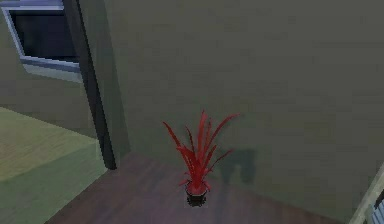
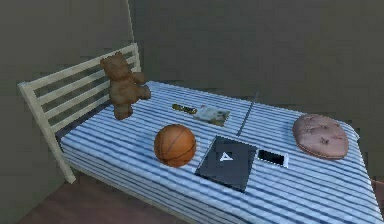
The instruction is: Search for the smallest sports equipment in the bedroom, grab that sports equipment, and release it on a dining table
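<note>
basketball (image 2: 175, 144): orange, on the striped bed (image 2: 110, 150), near its middle, just left of a dark flat laptop (image 2: 227, 160)
teddy bear (image 2: 122, 83): sits against the slatted headboard (image 2: 55, 95)
thin grey stick (image 2: 249, 112): lies on the bed, maybe a bat, too thin to tell
phone (image 2: 271, 157): beside the laptop, near a pink pillow (image 2: 320, 135)
red plant (image 1: 200, 155): potted, on the wood floor by the wall
gripper: state cannot be told

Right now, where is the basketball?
In the arm side view, the basketball lies on the striped bed, left of the middle, below the teddy bear and just left of a dark closed laptop.
</note>
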Controlling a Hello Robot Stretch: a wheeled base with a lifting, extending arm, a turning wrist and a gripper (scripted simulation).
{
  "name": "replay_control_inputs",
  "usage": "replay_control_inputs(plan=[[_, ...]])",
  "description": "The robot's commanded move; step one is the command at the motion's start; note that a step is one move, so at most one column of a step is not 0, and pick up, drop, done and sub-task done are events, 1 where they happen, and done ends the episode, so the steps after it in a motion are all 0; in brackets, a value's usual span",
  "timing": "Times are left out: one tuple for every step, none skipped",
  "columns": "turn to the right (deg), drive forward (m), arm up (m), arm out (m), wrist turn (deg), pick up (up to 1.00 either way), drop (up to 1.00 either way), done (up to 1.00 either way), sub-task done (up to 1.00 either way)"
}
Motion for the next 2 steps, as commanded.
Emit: replay_control_inputs(plan=[[0.0, 0.0, 0.26, 0.0, 0.0, 0.0, 0.0, 0.0, 0.0], [0.0, 0.0, 0.0, 0.44, 0.0, 0.0, 0.0, 0.0, 0.0]])
